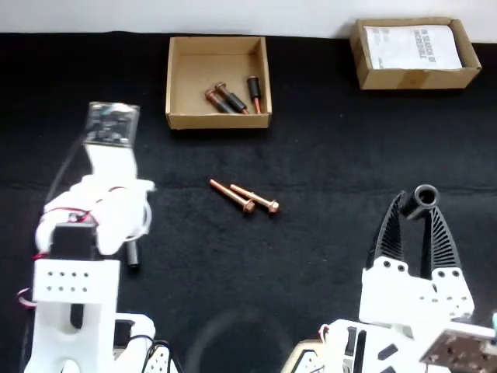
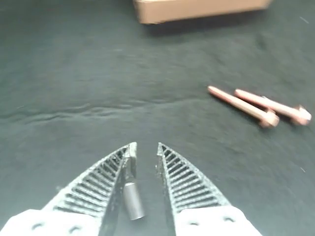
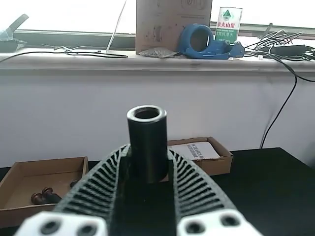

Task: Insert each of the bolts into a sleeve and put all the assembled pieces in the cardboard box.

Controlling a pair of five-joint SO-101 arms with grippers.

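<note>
meanwhile the right claw point(image 3: 147, 149) is clamped on an upright black sleeve point(image 3: 146, 130). the left claw point(image 2: 146, 147) stands slightly parted, gripping nothing, over a grey sleeve point(image 2: 133, 202) lying on the bench point(image 1: 326, 155). two bolts point(image 1: 231, 195) lie side by side mid-bench; three assembled pieces point(image 1: 231, 99) sit in the cardboard box point(image 1: 220, 121).

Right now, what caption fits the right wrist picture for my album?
The right arm's jaws grip a black sleeve by its lower half, with the cardboard box of assembled pieces waiting behind.
</note>
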